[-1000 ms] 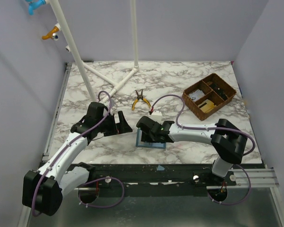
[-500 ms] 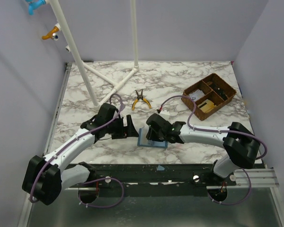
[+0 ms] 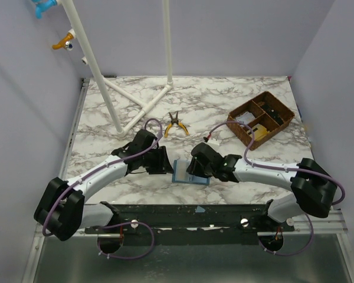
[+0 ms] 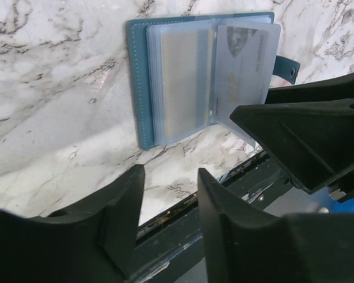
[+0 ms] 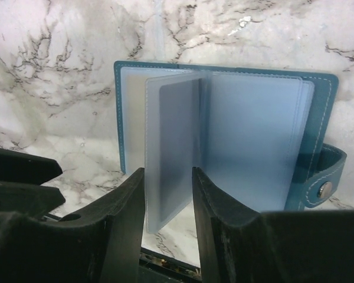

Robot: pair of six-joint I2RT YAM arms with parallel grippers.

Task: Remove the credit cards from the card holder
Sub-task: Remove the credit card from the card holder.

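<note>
- The card holder (image 4: 141,94) lies open on the worktop (image 4: 59,88), close to its near edge and between the two pincers. Its snap strap (image 5: 324,177) is thrown out to one side.
- One plastic leaf (image 5: 171,147) is raised off the flat stack. It stands in the gap of the right pincer (image 5: 168,177), met by a finger on one side only, so it is judged not to be grasped, with the jaws clenched only partway.
- From the left wrist, a pale printed card (image 4: 248,59) is seen inside that raised leaf, and a beige card (image 4: 183,76) in the leaf lying flat beside it. No card has been drawn out yet.
- Over the last second the left pincer (image 4: 171,174) has been brought from a little off to the left to just beside the holder's left edge. Its jaws have been drawn in from fully spread to about half. Nothing is seen between its fingers, so it counts as released.
- In the same second the right pincer has been narrowed a little and moved a little to the right, while the holder has been left roughly where it was.
- The change is read as a set-up: the leaf is being presented by the right so that its card can be pulled by the left.
- The card's free edge must be met squarely, or the whole holder may be dragged along.
- Farther out, the pliers (image 3: 175,125) and the brown tray (image 3: 238,134) are left well apart from the work.
</note>
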